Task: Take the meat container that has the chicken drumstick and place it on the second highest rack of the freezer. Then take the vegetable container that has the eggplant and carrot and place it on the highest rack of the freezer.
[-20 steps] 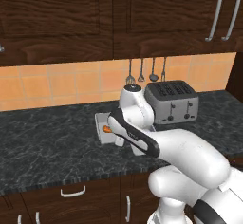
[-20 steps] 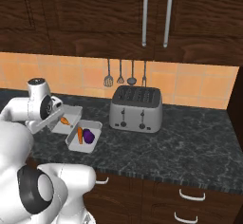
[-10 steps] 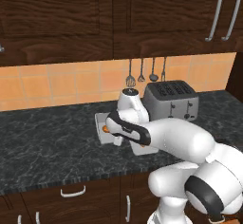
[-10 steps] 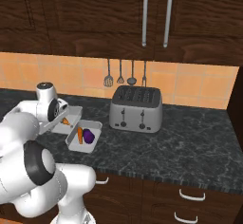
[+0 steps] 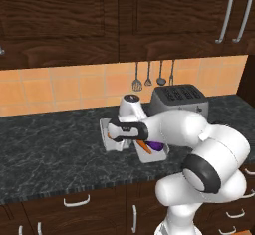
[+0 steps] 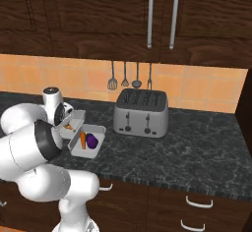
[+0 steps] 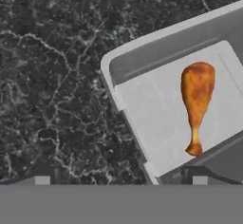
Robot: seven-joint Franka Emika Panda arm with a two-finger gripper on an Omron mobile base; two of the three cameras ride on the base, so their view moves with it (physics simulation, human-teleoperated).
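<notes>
under me: dark marbled counter [image 7: 57, 76], wood cabinets [image 5: 60, 20] above
my fingers [image 7: 199, 174]: spread fully wide, holding nothing
meat container [image 7: 156, 52]: just ahead of my fingers, chicken drumstick [image 7: 196, 102] inside
toaster [image 6: 141, 112]: off beside

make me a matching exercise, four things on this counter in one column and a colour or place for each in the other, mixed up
Things:
1. drumstick
2. eggplant
3. carrot
4. toaster

Colour or place:
a. bright orange stick, beside the purple vegetable
b. silver, standing below the hanging utensils
c. glossy dark purple, in the tray nearer the toaster
d. golden brown, alone in its tray, under the open gripper

Pairs: 1-d, 2-c, 3-a, 4-b
</notes>
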